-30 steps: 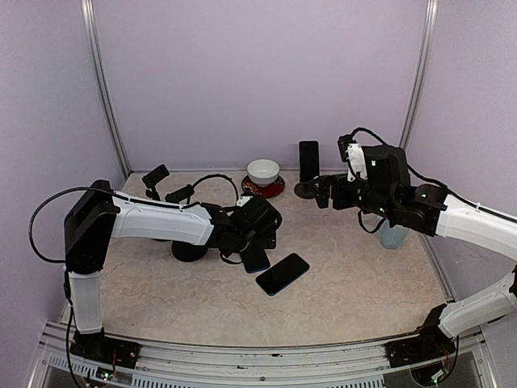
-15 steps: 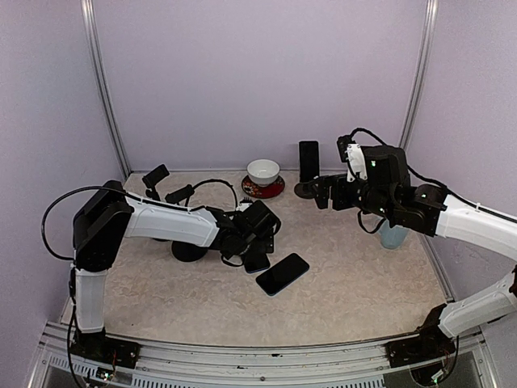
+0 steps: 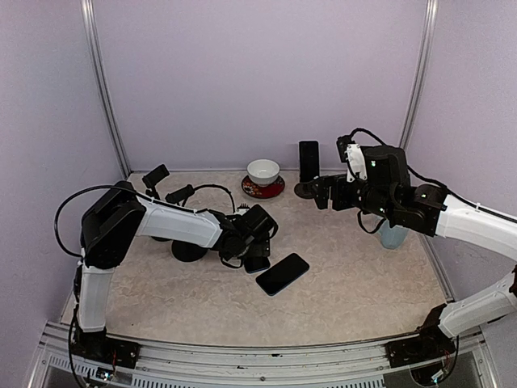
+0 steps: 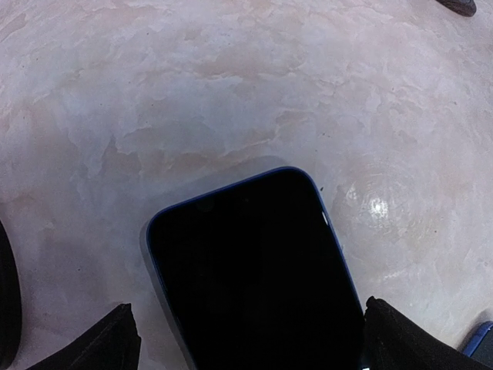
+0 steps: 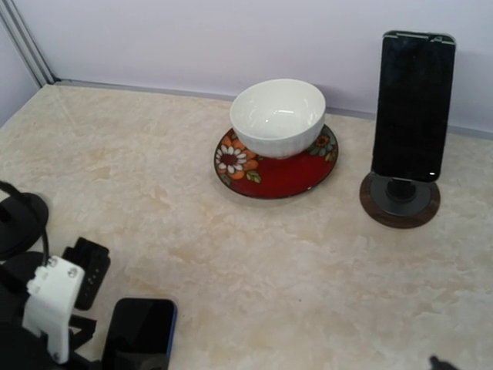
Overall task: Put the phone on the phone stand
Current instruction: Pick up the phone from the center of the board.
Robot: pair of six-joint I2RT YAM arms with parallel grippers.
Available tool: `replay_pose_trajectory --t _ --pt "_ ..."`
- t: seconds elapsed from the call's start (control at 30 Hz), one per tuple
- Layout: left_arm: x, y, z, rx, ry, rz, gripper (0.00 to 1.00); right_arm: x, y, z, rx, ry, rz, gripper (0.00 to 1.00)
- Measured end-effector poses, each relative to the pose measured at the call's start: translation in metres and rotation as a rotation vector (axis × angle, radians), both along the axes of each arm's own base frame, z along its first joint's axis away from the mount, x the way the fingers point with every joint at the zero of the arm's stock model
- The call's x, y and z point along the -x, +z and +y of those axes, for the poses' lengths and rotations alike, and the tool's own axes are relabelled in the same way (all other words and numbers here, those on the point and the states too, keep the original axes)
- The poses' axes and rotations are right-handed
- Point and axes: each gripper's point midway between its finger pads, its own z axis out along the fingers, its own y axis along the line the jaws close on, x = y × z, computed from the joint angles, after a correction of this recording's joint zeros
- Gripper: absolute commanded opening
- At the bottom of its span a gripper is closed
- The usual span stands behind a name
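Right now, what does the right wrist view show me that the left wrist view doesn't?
Only the right wrist view: a white bowl on a red plate, and an upright phone sitting on a round stand. Only the left wrist view: a close look at a flat phone lying between the fingers of the open left tool. Both: the marbled table and a dark phone with a blue edge flat on it, though I can't confirm it is the same one.

Soft even light, faint shadows, small glare spot on table point(image 4: 377, 206), wrist close-up slightly blurred
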Motion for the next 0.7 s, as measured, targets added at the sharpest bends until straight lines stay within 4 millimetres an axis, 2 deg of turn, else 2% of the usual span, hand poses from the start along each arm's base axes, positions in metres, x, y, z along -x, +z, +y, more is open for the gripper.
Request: replay_pose_trajectory --t 0.1,0.43,0.7 --pt "-0.001 -0.005 0.0 0.002 0.002 0.008 0.99 0.0 -0.001 0.001 0.002 0.002 0.003 1.0" --pt "-0.006 -0.006 -0.003 0.013 -0.006 0.002 0.99 -0.001 -0.007 0.004 0.009 0.011 0.015 1.0" --pt "-0.012 -0.005 -0.017 0.029 -0.059 -0.005 0.99 -0.001 -0.007 0.004 0.008 0.014 0.016 1.0"
